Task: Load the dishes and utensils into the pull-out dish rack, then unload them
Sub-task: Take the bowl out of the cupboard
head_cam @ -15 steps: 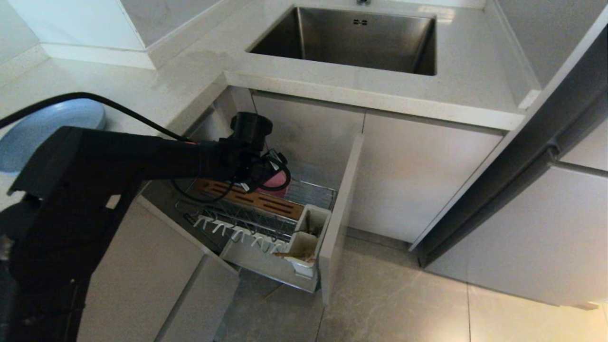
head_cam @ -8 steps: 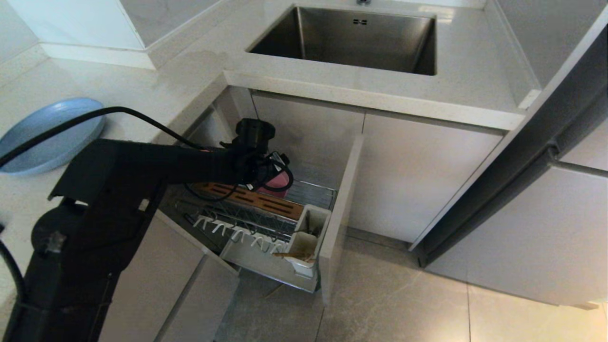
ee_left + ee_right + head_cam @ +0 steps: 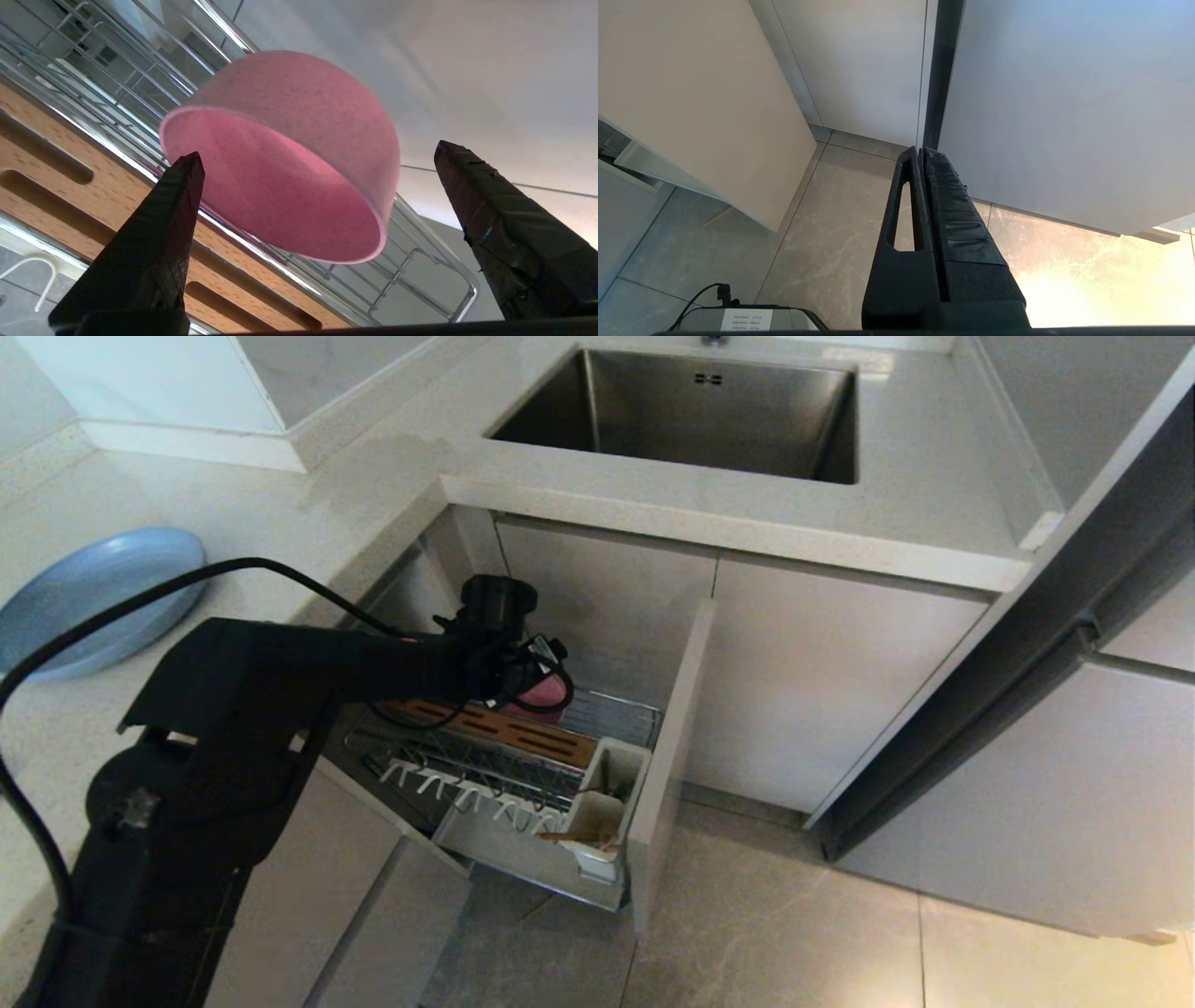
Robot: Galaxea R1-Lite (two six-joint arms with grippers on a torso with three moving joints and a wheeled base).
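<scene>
The small pink matte bowl sits in the chrome wire pull-out rack; the left gripper is spread open, the flat light-blue plate waits on the surface, and chopsticks seemingly fill the cup.

- You face a pale stone countertop with a steel sink set into it.
- Below it you see flat light cabinet doors.
- The floor is grey marbled tile; warm light falls on it at the right.
</scene>
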